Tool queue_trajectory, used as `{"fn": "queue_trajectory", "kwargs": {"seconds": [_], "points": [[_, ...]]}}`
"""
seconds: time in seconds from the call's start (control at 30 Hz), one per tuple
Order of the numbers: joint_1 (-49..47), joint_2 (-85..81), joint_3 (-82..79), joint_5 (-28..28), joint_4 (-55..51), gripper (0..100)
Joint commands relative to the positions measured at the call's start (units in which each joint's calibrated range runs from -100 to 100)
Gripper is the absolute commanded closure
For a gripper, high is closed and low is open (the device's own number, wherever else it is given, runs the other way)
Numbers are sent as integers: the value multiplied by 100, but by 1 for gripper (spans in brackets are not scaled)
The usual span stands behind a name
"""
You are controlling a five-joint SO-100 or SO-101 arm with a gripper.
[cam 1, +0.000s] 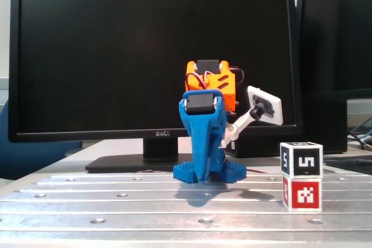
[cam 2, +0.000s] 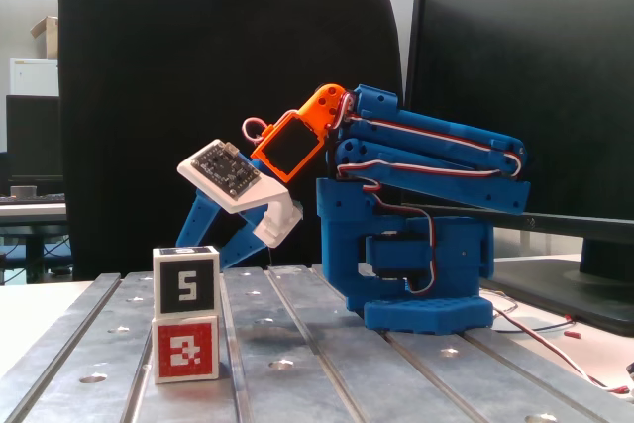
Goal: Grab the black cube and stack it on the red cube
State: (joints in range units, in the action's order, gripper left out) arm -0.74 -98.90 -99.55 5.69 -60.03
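Note:
The black cube sits squarely on top of the red cube at the right of the metal table; in the other fixed view the black cube and red cube stand at the front left. My blue gripper points down toward the table near the arm's base, well apart from the stack, and looks shut with nothing in it. Seen from the side, its fingers slope down behind the black cube, which hides their tips.
The blue arm base stands mid-table on the slotted aluminium plate. A Dell monitor fills the background. Loose cables trail off the base. A black chair back stands behind the table.

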Motion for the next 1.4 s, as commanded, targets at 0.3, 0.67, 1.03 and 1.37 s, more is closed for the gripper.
{"fn": "queue_trajectory", "kwargs": {"seconds": [0.3,0.67,1.03,1.37], "points": [[4,-51,-18,-391,-619,99],[11,-18,-18,-354,-893,99],[26,-26,-18,-354,-910,99],[26,-26,-18,-354,-910,99]]}}
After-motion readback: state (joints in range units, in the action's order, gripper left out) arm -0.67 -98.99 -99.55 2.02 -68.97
